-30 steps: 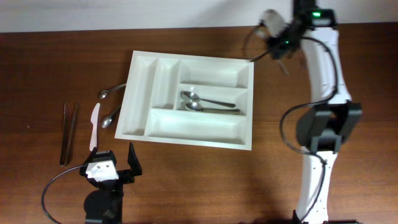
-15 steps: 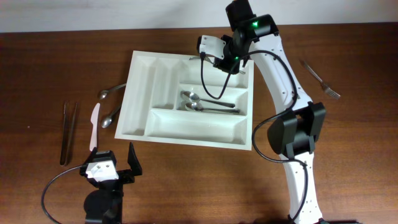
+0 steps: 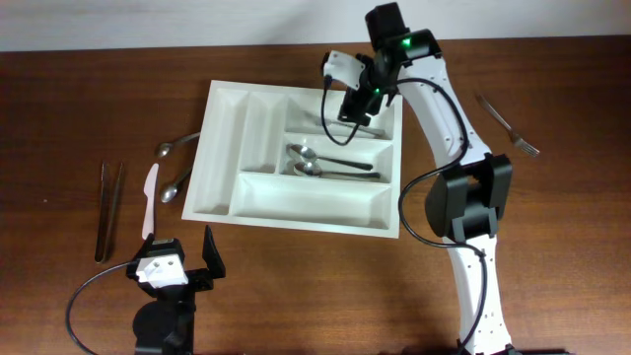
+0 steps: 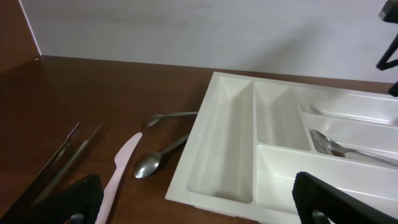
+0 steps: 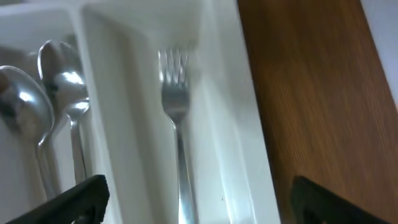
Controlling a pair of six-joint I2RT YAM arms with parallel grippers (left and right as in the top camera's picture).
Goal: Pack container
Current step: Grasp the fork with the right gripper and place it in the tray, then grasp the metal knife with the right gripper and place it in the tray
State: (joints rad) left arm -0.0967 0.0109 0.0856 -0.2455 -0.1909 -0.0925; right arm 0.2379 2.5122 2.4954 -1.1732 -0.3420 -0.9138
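Container (image 3: 222, 148) gains a fork (image 5: 179, 143) at twelve o'clock. The right claw (image 3: 347, 110), swung in from three, hangs released above it. A second fork (image 3: 508, 123) waits on the counter (image 3: 79, 99).

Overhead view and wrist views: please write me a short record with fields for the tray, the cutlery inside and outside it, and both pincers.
tray: white, five compartments
top long compartment: one fork
middle long compartment: two spoons
other compartments: empty
left of tray: loose spoons, white knife, dark tongs
right of tray: second fork
right pincer: open, over the top compartment
left pincer: open, holding nothing
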